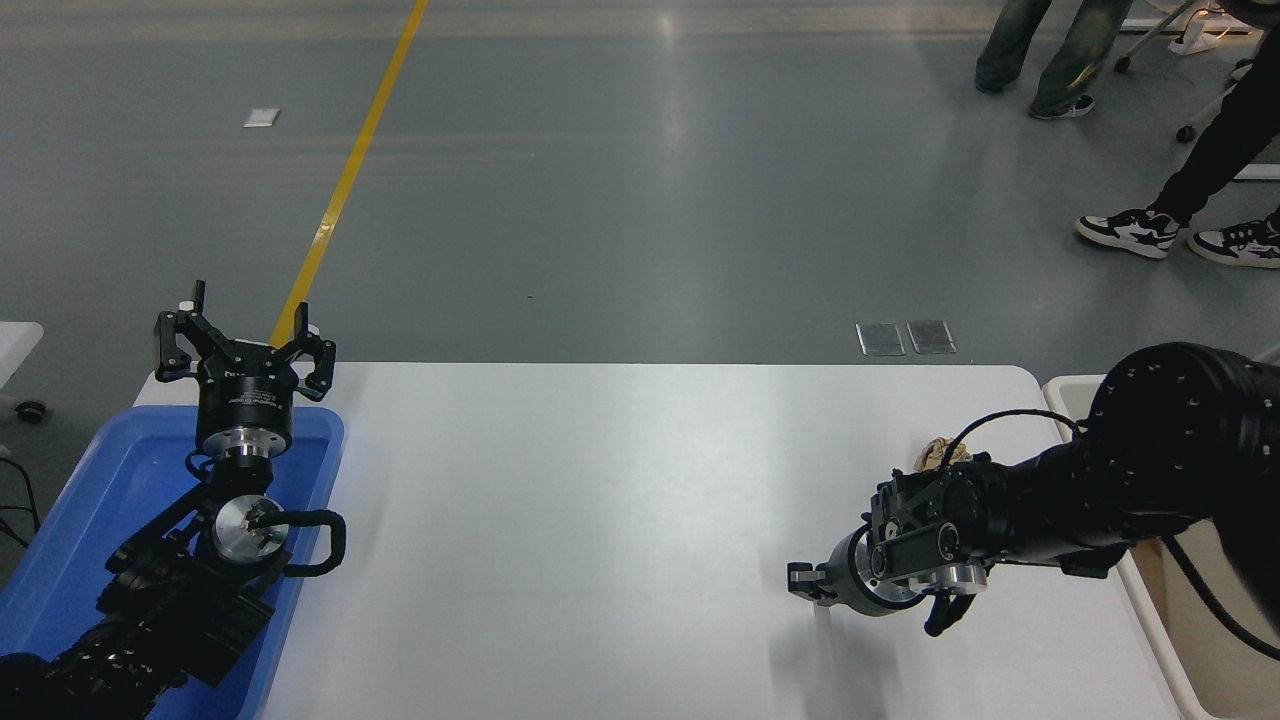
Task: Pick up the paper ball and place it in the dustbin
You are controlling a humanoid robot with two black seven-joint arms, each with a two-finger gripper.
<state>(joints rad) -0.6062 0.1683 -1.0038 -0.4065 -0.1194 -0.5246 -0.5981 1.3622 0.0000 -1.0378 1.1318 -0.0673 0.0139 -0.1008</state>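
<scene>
The paper ball (937, 452), a small tan wrinkly wad, lies on the white table (600, 480) near its far right, partly hidden behind my right forearm. The cream dustbin (1068, 392) stands off the table's right edge, mostly covered by my right arm. My right gripper (866, 602) hangs low over the table, in front of and to the left of the ball, closed and empty, apart from the ball. My left gripper (240, 335) is parked at the lower left, open and empty, pointing up over the blue tray.
A shallow blue tray (110, 470) sits at the table's left edge under my left arm. A person's legs and shoes (1135, 228) are on the grey floor at the top right, far from the table.
</scene>
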